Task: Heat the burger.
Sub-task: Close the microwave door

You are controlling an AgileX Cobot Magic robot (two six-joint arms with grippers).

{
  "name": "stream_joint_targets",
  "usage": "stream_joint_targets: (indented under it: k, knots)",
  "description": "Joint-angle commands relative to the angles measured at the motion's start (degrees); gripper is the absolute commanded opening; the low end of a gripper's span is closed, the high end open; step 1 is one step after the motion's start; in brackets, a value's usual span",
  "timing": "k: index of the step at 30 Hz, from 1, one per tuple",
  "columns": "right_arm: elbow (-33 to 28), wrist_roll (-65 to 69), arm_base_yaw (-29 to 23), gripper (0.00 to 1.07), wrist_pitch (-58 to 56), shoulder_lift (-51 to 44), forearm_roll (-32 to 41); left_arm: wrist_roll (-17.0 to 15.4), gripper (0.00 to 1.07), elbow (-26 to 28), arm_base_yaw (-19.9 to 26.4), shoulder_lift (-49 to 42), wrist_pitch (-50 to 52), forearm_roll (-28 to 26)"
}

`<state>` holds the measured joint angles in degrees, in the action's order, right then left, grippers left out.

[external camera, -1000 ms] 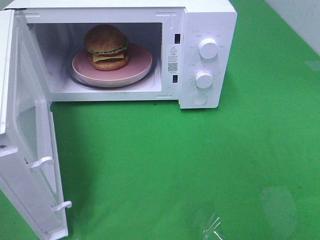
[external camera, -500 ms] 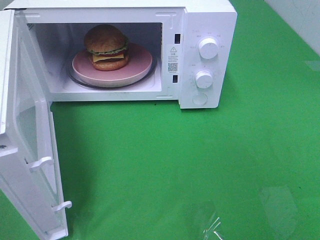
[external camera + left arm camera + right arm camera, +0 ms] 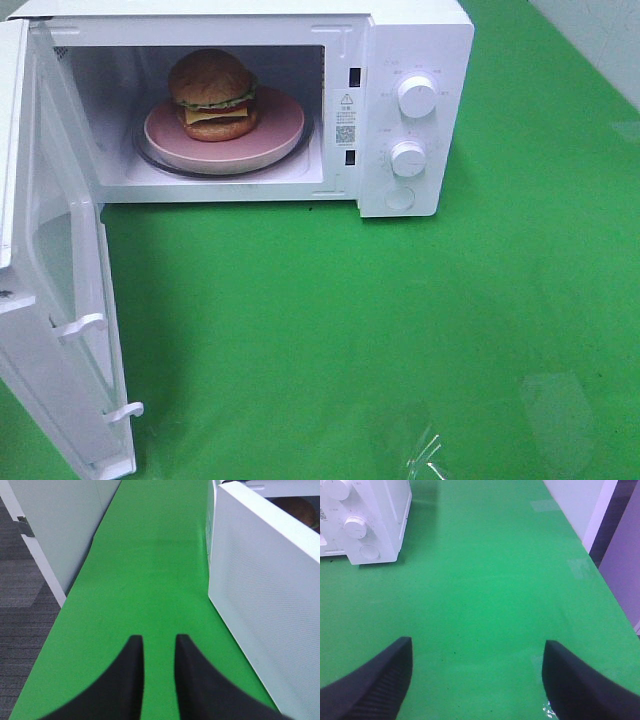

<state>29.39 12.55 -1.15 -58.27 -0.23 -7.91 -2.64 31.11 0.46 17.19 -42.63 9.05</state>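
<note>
The burger (image 3: 211, 95), with a brown bun, green lettuce and yellow cheese, sits on a pink plate (image 3: 280, 135) inside the white microwave (image 3: 415, 40). The microwave door (image 3: 50, 300) is swung wide open at the left. Neither gripper shows in the exterior high view. My left gripper (image 3: 159, 642) is empty, its jaws a narrow gap apart, over the green mat beside the door's outer face (image 3: 260, 595). My right gripper (image 3: 477, 650) is wide open and empty over the mat, off from the microwave's control panel (image 3: 375, 520).
Two white knobs (image 3: 417, 96) (image 3: 408, 158) and a round button (image 3: 400, 198) are on the microwave's right panel. A green mat (image 3: 350, 320) covers the table. A white wall panel (image 3: 60, 525) and grey floor border the mat on the left arm's side.
</note>
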Motion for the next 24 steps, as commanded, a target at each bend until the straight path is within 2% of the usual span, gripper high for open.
stream_joint_targets:
  k: [1,3,5,6,14,21,24]
  knots:
    - [-0.17,-0.74,0.4,0.71,0.46,-1.49,0.0,-1.38,0.0,-0.4,0.0,2.29,3.21,1.83]
    - [-0.17,-0.74,0.4,0.71,0.46,-1.49,0.0,-1.78,0.0,-1.03,0.0,3.09,5.39,2.46]
    - [-0.17,-0.74,0.4,0.71,0.46,-1.49,0.0,-1.78,0.0,-3.72,0.0,4.87,13.24,2.41]
    - [-0.17,-0.74,0.4,0.71,0.46,-1.49,0.0,-1.78,0.0,-3.72,0.0,4.87,13.24,2.41]
    - [-0.17,-0.74,0.4,0.71,0.46,-1.49,-0.06,-1.72,0.0,-11.46,0.0,8.08,32.09,2.41]
    - [-0.17,-0.74,0.4,0.71,0.46,-1.49,-0.06,-1.72,0.0,-16.84,0.0,12.55,44.06,1.78]
    - [-0.17,-0.74,0.4,0.71,0.46,-1.49,-0.06,-1.78,0.0,-17.53,0.0,14.15,46.18,1.78]
